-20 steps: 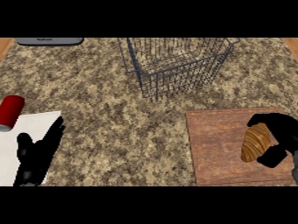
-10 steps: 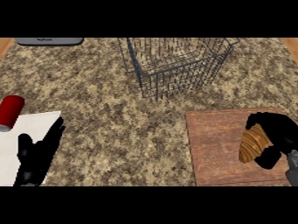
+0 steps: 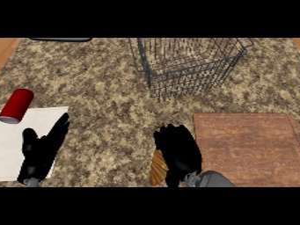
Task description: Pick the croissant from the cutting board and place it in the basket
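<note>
The golden-brown croissant (image 3: 157, 169) shows partly under my right hand (image 3: 178, 148), which is curled round it just left of the wooden cutting board (image 3: 250, 149), over the speckled counter. Most of the croissant is hidden by the fingers. The board's top is bare. The wire basket (image 3: 191, 66) stands at the back, up and slightly right of that hand. My left hand (image 3: 42, 149) rests open at the lower left, fingers pointing up, holding nothing.
A red can (image 3: 16, 105) lies at the left on the top edge of a white sheet (image 3: 3, 140). A dark object (image 3: 60, 39) sits at the back left edge. Wooden strips border the counter on both sides.
My right hand has moved left off the cutting board, carrying the croissant with it. The left hand has stayed where it was.
</note>
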